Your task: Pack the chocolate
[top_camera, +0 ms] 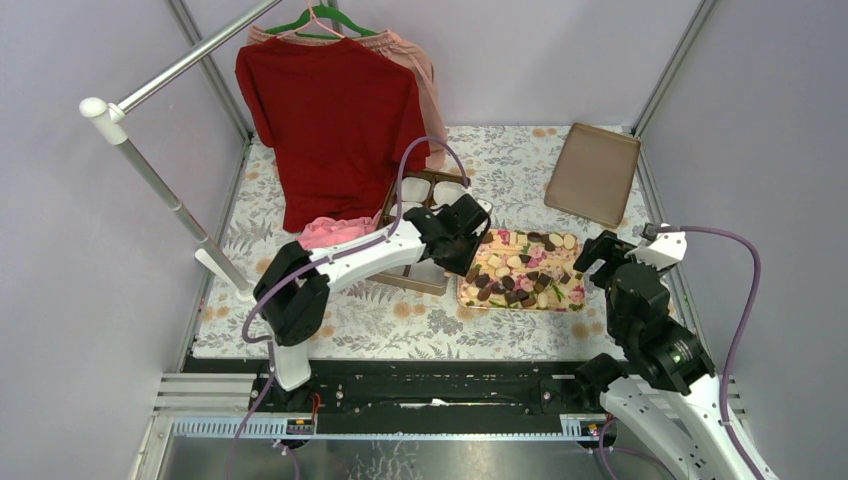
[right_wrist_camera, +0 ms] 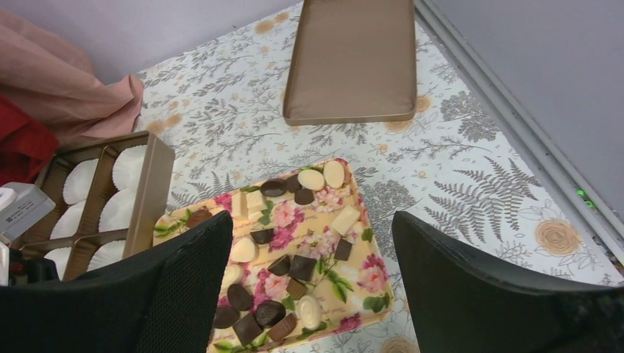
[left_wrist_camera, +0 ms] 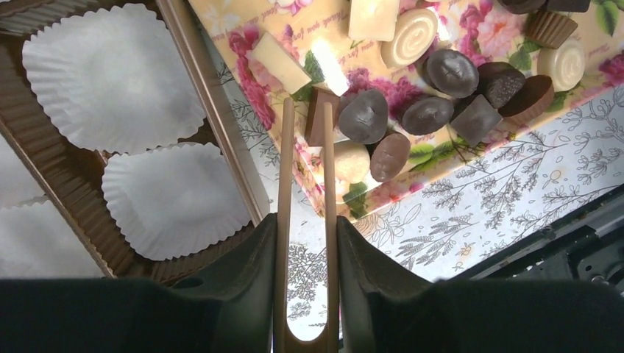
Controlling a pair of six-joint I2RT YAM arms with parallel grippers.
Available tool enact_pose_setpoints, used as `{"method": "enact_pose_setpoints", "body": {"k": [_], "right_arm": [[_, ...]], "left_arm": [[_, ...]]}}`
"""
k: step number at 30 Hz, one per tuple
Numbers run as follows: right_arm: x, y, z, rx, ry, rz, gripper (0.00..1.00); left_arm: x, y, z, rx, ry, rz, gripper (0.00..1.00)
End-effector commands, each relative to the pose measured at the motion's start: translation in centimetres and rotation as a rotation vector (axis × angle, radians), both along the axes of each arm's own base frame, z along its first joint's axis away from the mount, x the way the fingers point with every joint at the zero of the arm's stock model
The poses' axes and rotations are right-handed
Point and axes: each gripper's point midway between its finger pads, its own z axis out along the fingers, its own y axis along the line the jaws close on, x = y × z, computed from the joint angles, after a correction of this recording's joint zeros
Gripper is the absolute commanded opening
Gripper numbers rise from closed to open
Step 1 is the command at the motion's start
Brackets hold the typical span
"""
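The chocolate (right_wrist_camera: 302, 267), small dark brown and pale cream pieces in round, oval and squarish shapes, lies scattered over a flat rectangular flower-patterned tray (right_wrist_camera: 368, 283) on the leaf-printed tablecloth (right_wrist_camera: 471, 184). Just beside the tray's left end, with a narrow strip of cloth between them, stands an open brown cardboard box (right_wrist_camera: 151, 191) whose compartments are lined with white crinkled paper cups (left_wrist_camera: 110, 77) (its flat brown lid (right_wrist_camera: 353, 59) lies well apart, toward the far right of the table). The left gripper (left_wrist_camera: 307, 235) is clamped on a pair of slim brown tongs (left_wrist_camera: 329, 184). The tips of the tongs reach over the tray edge nearest the box and stand on either side of a dark rectangular piece (left_wrist_camera: 315, 118); I cannot tell whether they actually pinch it. The right gripper (right_wrist_camera: 312, 243) hovers at the tray's right end, its black fingers spread wide apart and holding nothing. Behind the box, a red T-shirt (top_camera: 330, 120) hangs on a green hanger (top_camera: 320, 18) from a metal rail (top_camera: 190, 60).
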Motion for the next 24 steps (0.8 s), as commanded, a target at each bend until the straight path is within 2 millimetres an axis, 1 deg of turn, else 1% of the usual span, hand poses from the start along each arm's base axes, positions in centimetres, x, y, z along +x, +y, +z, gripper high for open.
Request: {"method": "enact_pose_setpoints", "body": {"k": [1,6,9,15,24], "right_arm": [[-0.3,-1.7,0.5,-0.052,-0.038,-0.069,0.87],[-0.6,-2.2,0.6,-0.057,-0.057,-0.087,0.91],[-1.0,-2.7,0.8,-0.054,-0.076,-0.102,0.92],[-1.3,-3.0,1.1,-0.040,-0.123,-0.108,0.93],[-1.4,-3.1,1.1,-0.039,-0.129,-0.105,0.94]], "left_arm": [[0.3,-0.5,0.3,-0.012,0.057,0.024,0.37],[0.7,-0.5,-0.4,0.005,0.083,0.054,0.38],[0.9,-0.2,-0.9,0.021,0.094,0.072,0.39],[1.3,-0.1,-1.4,0.042,0.098,0.096,0.46],[1.9,-0.9,-2.1,0.037,0.110,0.100,0.45]]}}
